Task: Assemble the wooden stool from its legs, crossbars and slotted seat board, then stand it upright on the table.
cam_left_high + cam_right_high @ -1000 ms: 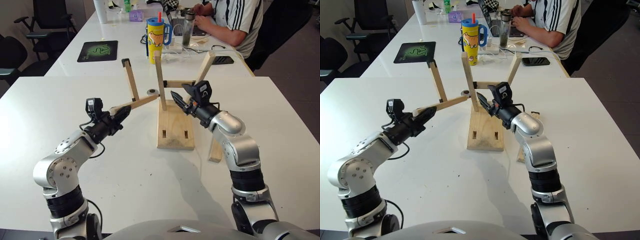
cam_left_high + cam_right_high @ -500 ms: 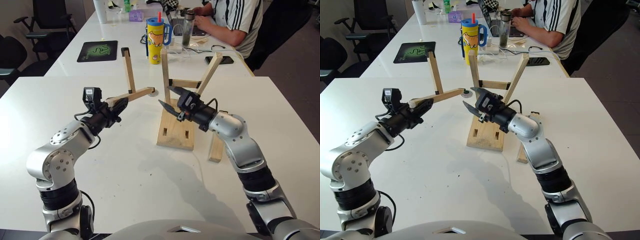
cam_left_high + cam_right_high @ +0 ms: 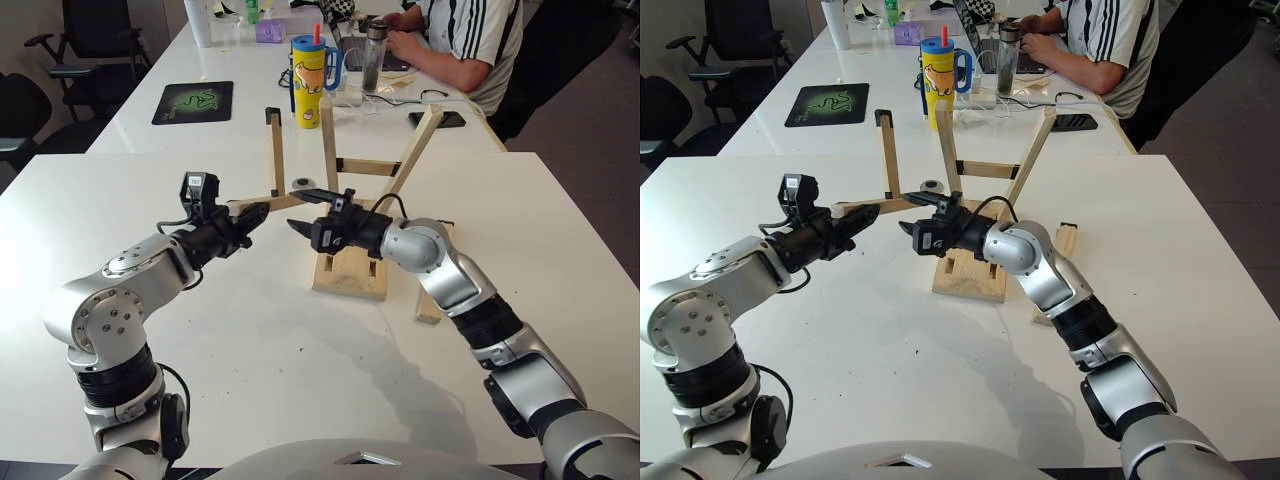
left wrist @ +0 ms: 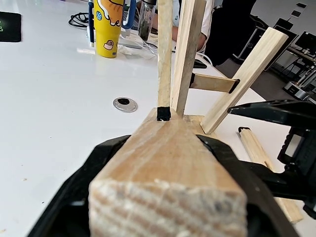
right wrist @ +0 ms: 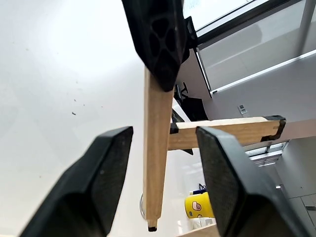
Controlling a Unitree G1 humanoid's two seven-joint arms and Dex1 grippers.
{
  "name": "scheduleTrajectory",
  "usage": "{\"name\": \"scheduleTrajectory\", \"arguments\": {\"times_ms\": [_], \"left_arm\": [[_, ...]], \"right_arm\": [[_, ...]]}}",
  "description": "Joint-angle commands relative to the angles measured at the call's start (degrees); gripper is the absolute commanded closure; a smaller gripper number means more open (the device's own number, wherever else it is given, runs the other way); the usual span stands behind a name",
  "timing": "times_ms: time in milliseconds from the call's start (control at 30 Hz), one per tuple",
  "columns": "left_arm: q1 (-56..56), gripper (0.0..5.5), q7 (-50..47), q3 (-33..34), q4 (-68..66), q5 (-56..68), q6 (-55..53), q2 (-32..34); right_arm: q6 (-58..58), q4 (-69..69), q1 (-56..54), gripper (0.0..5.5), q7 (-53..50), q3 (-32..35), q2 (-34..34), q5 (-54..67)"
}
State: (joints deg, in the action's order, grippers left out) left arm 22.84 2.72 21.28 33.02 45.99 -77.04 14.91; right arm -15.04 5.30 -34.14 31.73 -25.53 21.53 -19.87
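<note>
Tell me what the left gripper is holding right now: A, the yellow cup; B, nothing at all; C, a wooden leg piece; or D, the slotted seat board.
C: the left gripper is shut on one end of the wooden leg piece.

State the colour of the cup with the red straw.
The cup is yellow with a blue handle; left eye view.
</note>
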Motion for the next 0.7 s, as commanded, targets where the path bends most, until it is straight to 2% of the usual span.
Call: {"name": "scheduleTrajectory", "arguments": {"times_ms": [33,167,267,433,533,567,633,700], "left_arm": [[4.8,3.47,-6.04,7.67,-2.03,3.04,-2.12,-7.01],[9.85,3.47,-18.51,19.92,-6.44,9.61,-3.78,-19.19],[11.97,3.47,-27.99,24.61,-8.02,16.52,-1.82,-25.12],[11.44,3.47,-42.95,22.54,-10.02,36.94,11.52,-29.0],[8.27,3.47,-44.17,18.42,-9.06,46.78,19.15,-27.61],[6.83,3.47,-43.14,16.71,-8.49,48.92,20.92,-27.03],[3.66,3.47,-40.64,12.59,-7.64,53.32,23.84,-25.54],[0.81,3.47,-37.2,9.09,-7.3,56.13,24.98,-24.22]], "right_arm": [[4.68,0.75,0.9,3.14,-3.45,3.1,-1.21,-1.11],[4.39,1.19,2.53,3.14,-11.46,3.12,-2.17,-6.76],[3.77,1.7,2.9,3.14,-16.87,2.12,-3.18,-11.29],[2.98,5.15,1.41,3.14,-22.18,1.41,-4.88,-15.28],[2.08,6.12,0.36,3.14,-22.64,3.19,-5.89,-13.05],[2.52,6.18,0.3,3.14,-21.47,4.48,-7.04,-9.92],[9.66,3.96,1.2,3.14,-15.33,9.65,-12.58,4.47],[24.86,-3.46,1.22,3.14,-7.59,16.8,-18.37,28.11]]}}
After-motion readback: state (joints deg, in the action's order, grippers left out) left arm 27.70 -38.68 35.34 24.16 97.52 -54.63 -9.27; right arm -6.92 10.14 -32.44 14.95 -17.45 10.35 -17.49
